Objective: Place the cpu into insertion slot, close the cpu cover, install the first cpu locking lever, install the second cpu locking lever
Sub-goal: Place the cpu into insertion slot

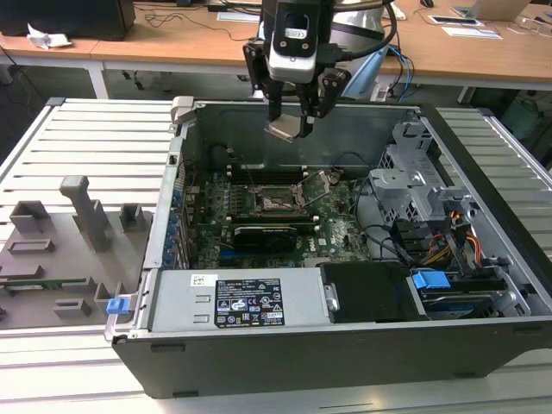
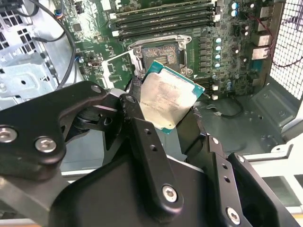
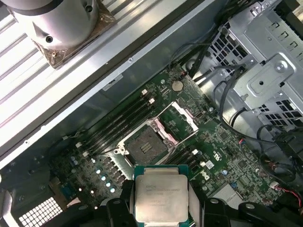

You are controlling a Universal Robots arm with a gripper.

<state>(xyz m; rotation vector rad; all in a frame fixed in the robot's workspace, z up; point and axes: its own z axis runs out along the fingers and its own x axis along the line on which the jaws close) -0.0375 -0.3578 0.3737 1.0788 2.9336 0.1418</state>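
My gripper (image 1: 289, 128) hangs above the open computer case, shut on the cpu (image 1: 287, 130) by two opposite edges. In both wrist views the cpu (image 2: 166, 100) (image 3: 160, 195) is a flat square chip with a pale metal top and a green rim, tilted between the black fingers (image 2: 138, 124). The insertion slot (image 1: 278, 203) (image 2: 163, 53) (image 3: 144, 144) lies on the green motherboard below the chip, bare and dark inside its metal rim. The cpu cover (image 3: 182, 118) (image 2: 119, 66) stands swung open beside the slot.
Long memory slots (image 2: 163, 16) run beside the socket. A grey drive cage (image 1: 414, 177) with cables stands at the exterior view's right, a power supply (image 1: 237, 302) at the front. Case walls (image 1: 177, 185) ring the board. Grey fixtures (image 1: 82, 216) sit on the table at the left.
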